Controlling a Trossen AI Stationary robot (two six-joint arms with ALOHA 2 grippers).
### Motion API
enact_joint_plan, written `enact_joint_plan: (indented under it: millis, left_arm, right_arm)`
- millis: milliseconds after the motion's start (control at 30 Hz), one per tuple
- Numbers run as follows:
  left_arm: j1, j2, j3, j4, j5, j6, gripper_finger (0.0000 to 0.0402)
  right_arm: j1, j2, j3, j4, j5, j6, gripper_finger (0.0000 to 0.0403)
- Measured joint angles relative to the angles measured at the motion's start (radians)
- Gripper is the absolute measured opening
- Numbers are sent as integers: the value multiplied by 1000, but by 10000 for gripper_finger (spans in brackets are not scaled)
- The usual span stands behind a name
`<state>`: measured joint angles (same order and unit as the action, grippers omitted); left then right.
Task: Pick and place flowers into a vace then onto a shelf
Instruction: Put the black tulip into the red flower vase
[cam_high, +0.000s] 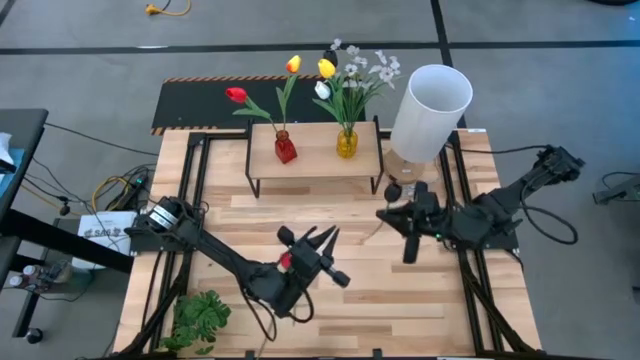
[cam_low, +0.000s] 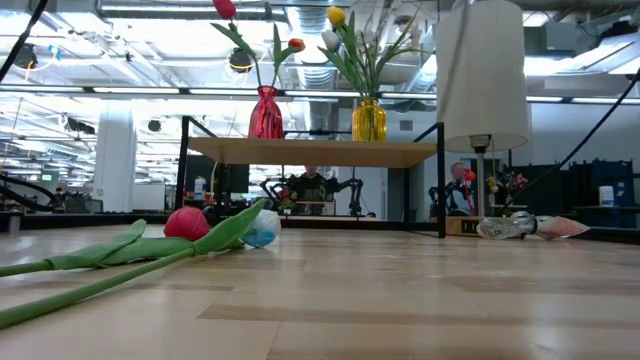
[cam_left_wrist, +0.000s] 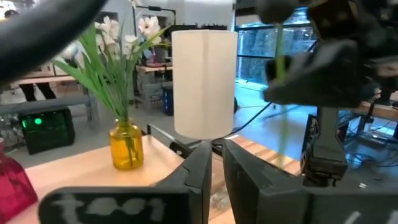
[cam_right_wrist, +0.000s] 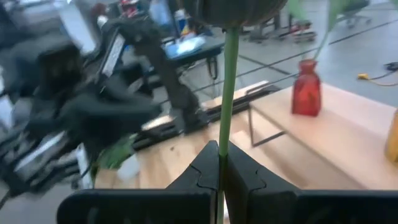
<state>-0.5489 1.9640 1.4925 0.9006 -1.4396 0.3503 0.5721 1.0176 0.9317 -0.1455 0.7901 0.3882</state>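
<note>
Mostly blurred, right gripper (cam_right_wrist: 219, 163) jaws clamp green stem (cam_right_wrist: 226, 93), left gripper (cam_left_wrist: 212, 167) jaws nearly shut, empty.

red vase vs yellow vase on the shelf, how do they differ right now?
Colour: the red vase is red glass, the yellow vase amber-yellow.
Place: the red vase stands toward the left of the shelf, the yellow vase toward its right, nearer the white lamp.
Contents: the red vase holds two tulips; the yellow vase holds a fuller bunch with small white blossoms.
Both stand upright on the shelf.
</note>
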Motion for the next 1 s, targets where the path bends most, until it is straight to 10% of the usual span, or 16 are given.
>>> enact_joint_plan:
  millis: [700,1000]
  left_arm:
    - [56,0,0,-424,174,-428,29]
    - [58,0,0,-425,174,-446,120]
  right_arm:
    - [-116,196,137,72,-110,-160,0]
    - [-115,200,141,72,-111,-155,0]
